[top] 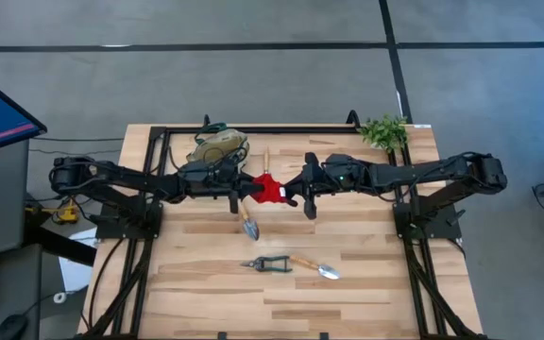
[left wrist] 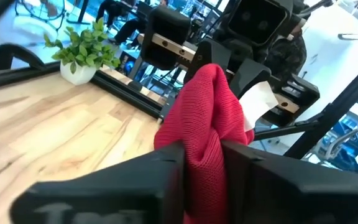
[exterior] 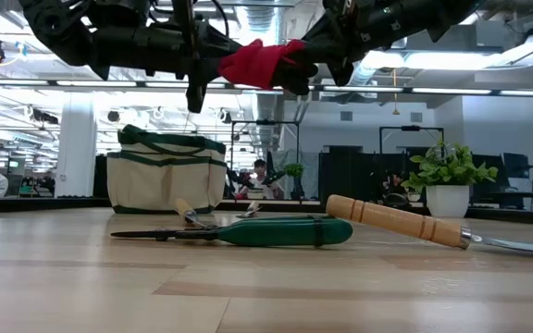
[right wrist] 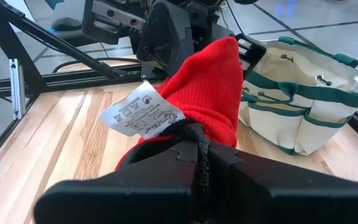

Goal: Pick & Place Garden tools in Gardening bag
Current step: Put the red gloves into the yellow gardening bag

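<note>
Red glove at frame centre, held above bench, pinched by both left claw and right claw, each closed on it. Gardening bag upper left. Risk: opposed pull stretches glove; single release drops it short of bag.

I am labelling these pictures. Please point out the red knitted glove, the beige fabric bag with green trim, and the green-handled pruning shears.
red knitted glove [right wrist: 213, 93]: right wrist view, on its knitted body.
beige fabric bag with green trim [exterior: 160, 180]: low view, on its front wall.
green-handled pruning shears [exterior: 280, 231]: low view, on the handle.

Potted plant at table corner
</note>
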